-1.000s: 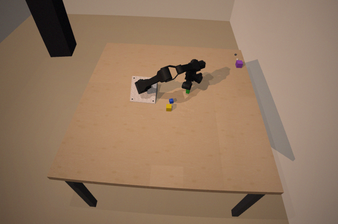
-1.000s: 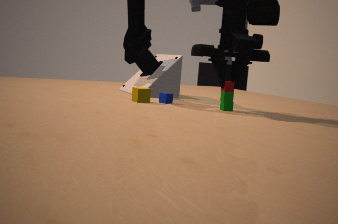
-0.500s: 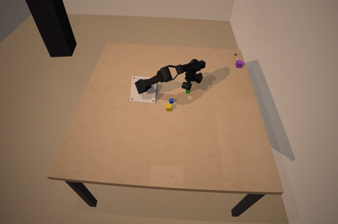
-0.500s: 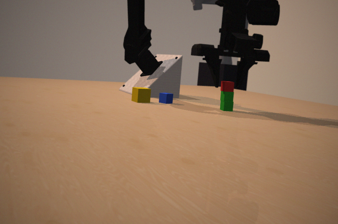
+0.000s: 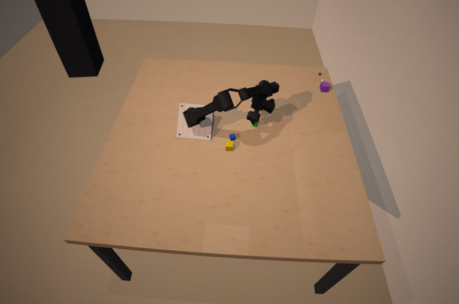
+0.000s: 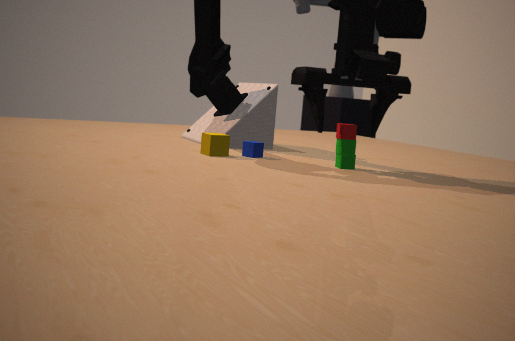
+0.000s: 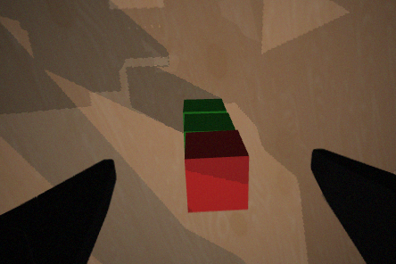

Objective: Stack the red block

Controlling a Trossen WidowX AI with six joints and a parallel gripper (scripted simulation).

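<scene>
The red block (image 6: 346, 131) (image 7: 218, 184) sits on top of the green tower (image 6: 345, 153) (image 7: 208, 121), which is two green blocks high and upright. The red block is lined up with the blocks under it. In the top view only a bit of the green tower (image 5: 255, 125) shows below the gripper, and the red block is hidden. My gripper (image 6: 347, 133) (image 7: 213, 163) is wide open, with one finger on each side of the red block and a gap on both sides. The fingertips are at about the red block's height and touch nothing that I can see.
A blue block (image 5: 232, 137) (image 6: 253, 149) and a larger yellow block (image 5: 229, 146) (image 6: 214, 144) stand on the table (image 5: 183, 196) between the tower and the arm's white wedge base (image 5: 184, 129) (image 6: 257, 130). A purple block (image 5: 324, 86) and two tiny objects are near the far right corner.
</scene>
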